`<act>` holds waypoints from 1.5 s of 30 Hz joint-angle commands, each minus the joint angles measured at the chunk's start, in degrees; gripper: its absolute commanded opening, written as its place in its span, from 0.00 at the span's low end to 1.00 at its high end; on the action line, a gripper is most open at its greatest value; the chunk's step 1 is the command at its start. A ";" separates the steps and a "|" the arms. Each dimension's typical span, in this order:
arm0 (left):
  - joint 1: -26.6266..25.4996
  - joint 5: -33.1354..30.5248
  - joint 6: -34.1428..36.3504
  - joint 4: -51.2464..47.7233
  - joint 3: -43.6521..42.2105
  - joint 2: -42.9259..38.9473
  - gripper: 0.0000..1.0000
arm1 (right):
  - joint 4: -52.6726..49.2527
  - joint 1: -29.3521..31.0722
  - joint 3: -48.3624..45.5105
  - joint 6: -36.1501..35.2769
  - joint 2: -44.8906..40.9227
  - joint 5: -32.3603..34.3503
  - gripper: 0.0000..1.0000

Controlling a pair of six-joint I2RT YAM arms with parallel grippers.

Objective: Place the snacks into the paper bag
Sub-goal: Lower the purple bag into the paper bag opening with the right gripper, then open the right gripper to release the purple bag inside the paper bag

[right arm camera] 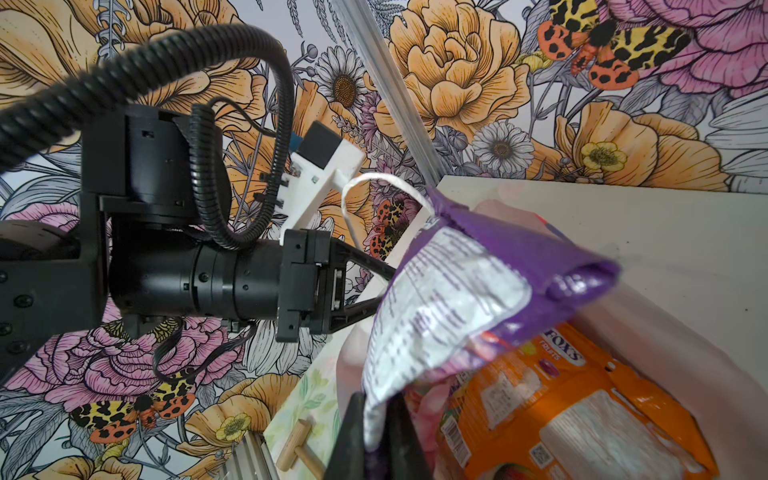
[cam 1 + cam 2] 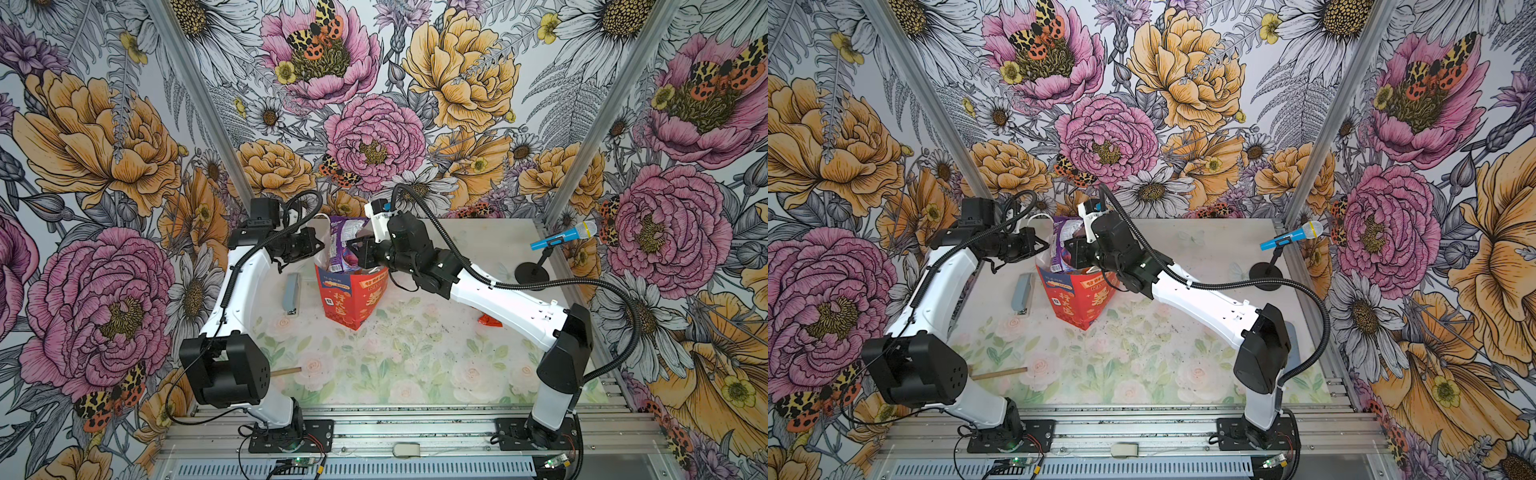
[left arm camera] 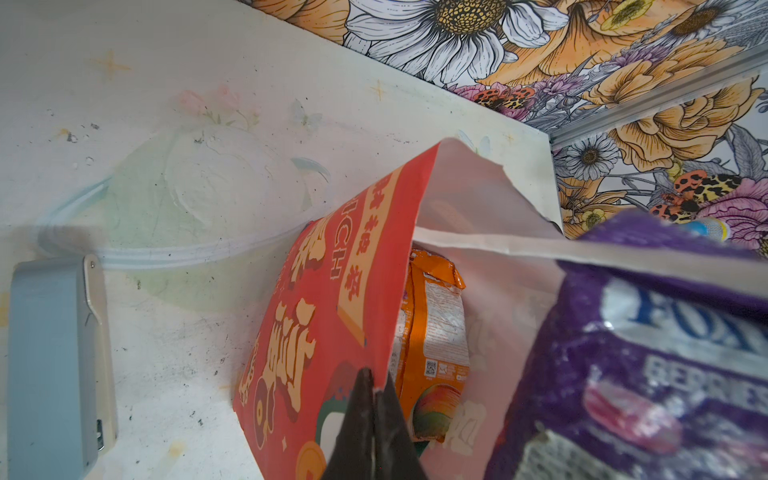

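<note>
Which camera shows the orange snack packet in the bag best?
The right wrist view: the orange packet lies close inside the bag, label readable, partly behind the purple packet. The left wrist view shows a strip of it behind the bag's red wall. In both top views I cannot make it out.

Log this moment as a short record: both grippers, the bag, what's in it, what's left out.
left gripper: shut, pinching the paper bag at its rim
right gripper: shut on purple packet, which is partly in the bag's mouth
inside bag: orange packet
outside bag, on table: small red-orange packet
other items: grey block, blue microphone
</note>
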 commanded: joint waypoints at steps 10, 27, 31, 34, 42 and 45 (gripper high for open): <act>-0.23 0.00 -0.63 0.23 -0.74 -1.30 0.00 | 2.61 0.12 -3.20 2.46 1.66 -0.55 0.00; -0.16 0.03 -0.63 0.23 -0.77 -1.36 0.00 | 2.46 -1.41 -0.16 0.72 0.48 0.67 0.75; -0.19 -0.02 -0.59 0.23 -0.78 -1.28 0.00 | 2.49 -2.34 1.58 -1.39 -1.36 1.17 0.83; -0.14 -0.10 -0.63 0.23 -0.76 -1.22 0.00 | 2.53 -3.06 2.36 -3.09 -3.21 2.08 0.85; -0.12 -0.11 -0.63 0.22 -0.73 -1.03 0.00 | 2.61 -6.76 0.19 -4.97 -9.33 4.01 0.85; -0.18 -0.20 -0.62 0.21 -0.79 -1.12 0.00 | 2.62 -9.01 -3.75 -4.89 -13.03 5.67 0.84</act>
